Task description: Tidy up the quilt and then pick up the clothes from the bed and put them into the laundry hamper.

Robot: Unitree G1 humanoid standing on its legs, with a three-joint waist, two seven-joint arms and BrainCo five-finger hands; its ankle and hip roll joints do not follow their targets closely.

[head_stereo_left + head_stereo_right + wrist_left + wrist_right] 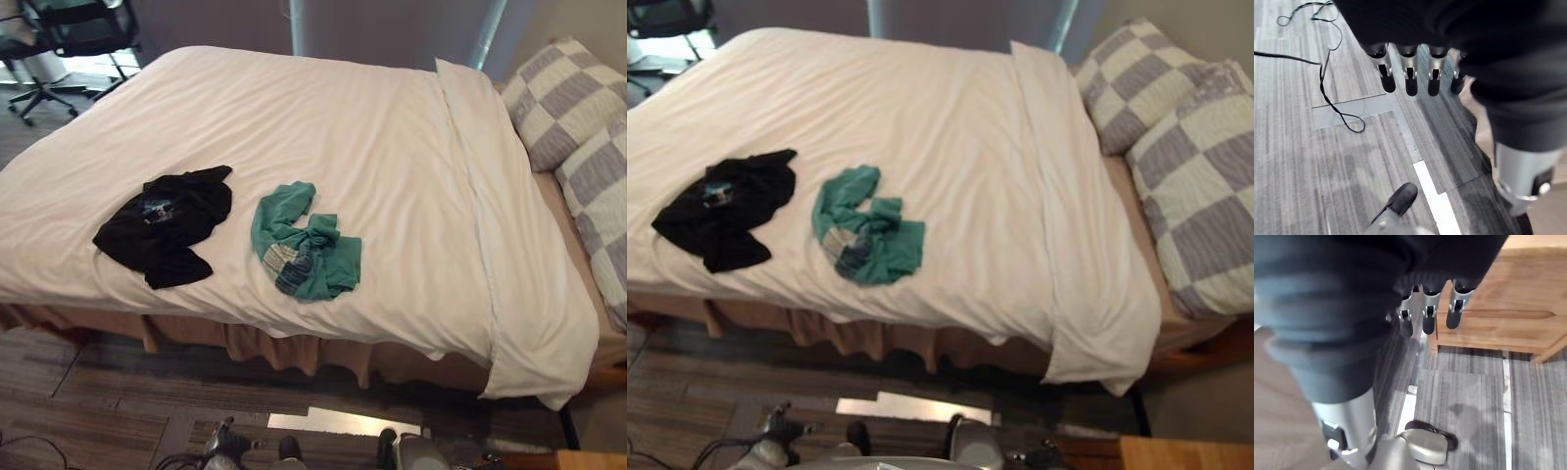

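at the far left, behind the bed's corner, a black office chair [73, 27] stands on the floor [118, 401]. the bed [294, 352] carries a white quilt [323, 137] spread flat across it, with its turned-back edge running toward the pillows and its near edge hanging over the side above a tan bed skirt [265, 348]. on the quilt's near left part lies a crumpled black garment [167, 223], and just to its right, apart from it, a bunched green garment [304, 245] with a grey-blue patch showing in its folds. further right, at the head of the bed, two checked pillows [578, 127] lie side by side, touching each other.

the left hand [1410, 63] hangs over the grey plank floor beside the bed, its fingers [1411, 81] straight, side by side and pointing down, holding nothing and touching nothing. the right hand [1427, 298] hangs near a wooden cabinet [1508, 298] that stands on the floor to the right of the bed; its fingers [1455, 313] are likewise straight and relaxed, empty, with the cabinet's front behind them and no contact that can be made out
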